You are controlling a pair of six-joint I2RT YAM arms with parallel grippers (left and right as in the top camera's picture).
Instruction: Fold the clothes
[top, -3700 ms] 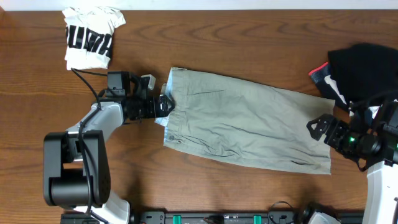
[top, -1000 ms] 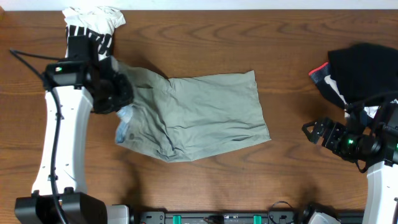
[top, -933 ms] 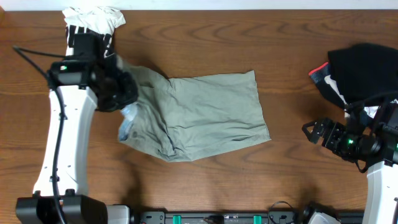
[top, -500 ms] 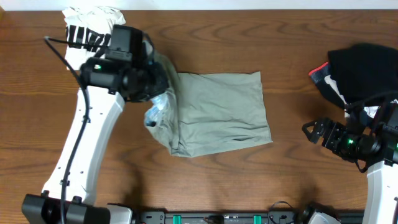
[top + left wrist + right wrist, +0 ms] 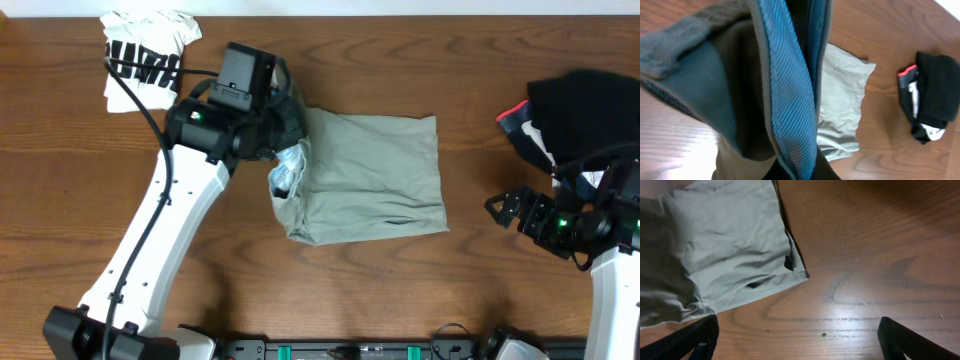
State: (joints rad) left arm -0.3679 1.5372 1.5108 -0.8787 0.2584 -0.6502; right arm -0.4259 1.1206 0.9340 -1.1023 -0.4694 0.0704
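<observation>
1. The left gripper [image 5: 278, 135] was clamped shut on the waistband end of the khaki shorts [image 5: 370, 175]. That end was bunched and raised, and the rest lay flat on the table [image 5: 400, 60], near the white printed tee [image 5: 145, 65] on the side toward the right arm.
2. The right gripper [image 5: 500, 210] hovered much farther from the tee, past the shorts' far hem, with its jaws wide apart and nothing in them.
3. This looked like a fold in mid-carry. To do it well, the raised edge should travel high and level away from the tee, land square on the far hem, and be released only once the edges line up (dragging low would probably bunch the flat layer).
4. The left wrist view was filled with cloth and pale blue lining, so how much fabric was pinched could not be told. A black garment [image 5: 585, 105], farthest from the tee, was cut off at the frame edge.
</observation>
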